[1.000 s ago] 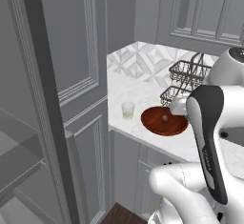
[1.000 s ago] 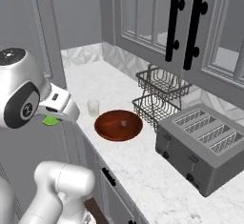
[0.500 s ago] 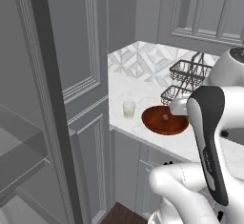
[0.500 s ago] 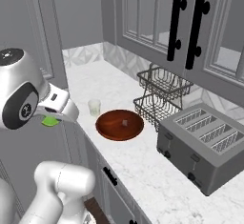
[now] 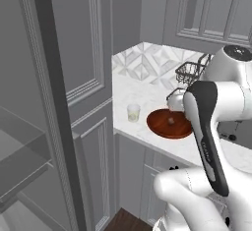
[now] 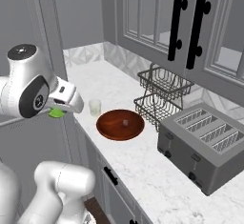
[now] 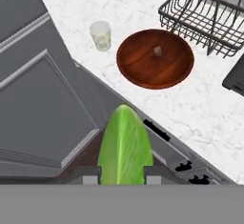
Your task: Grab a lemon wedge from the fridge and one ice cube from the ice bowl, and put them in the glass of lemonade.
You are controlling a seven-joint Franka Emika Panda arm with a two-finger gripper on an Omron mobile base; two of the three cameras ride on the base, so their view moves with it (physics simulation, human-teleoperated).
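Your claw (image 7: 122, 175) grips the lemon wedge (image 7: 125, 147), its two tips pressed to the green slice's sides, in the hand view. The wedge hangs off the worktop's (image 7: 190, 108) edge, over the grey cabinet fronts (image 7: 43, 104) below it. In the right base view you see the wedge (image 6: 57, 113) as a green spot under the white wrist, left of the glass (image 6: 95, 106).

On the marble worktop, the glass (image 7: 101, 35) of pale liquid stands upright just beside the ice bowl (image 7: 138, 63), apart from it. One ice cube (image 7: 157, 51) lies near the bowl's middle. A wire basket (image 7: 205, 13) sits past the bowl, and a toaster (image 6: 205, 144) stands farther along. In the left base view the fridge (image 5: 44, 102) rises at your left, a glass shelf (image 5: 24, 161) showing inside it.
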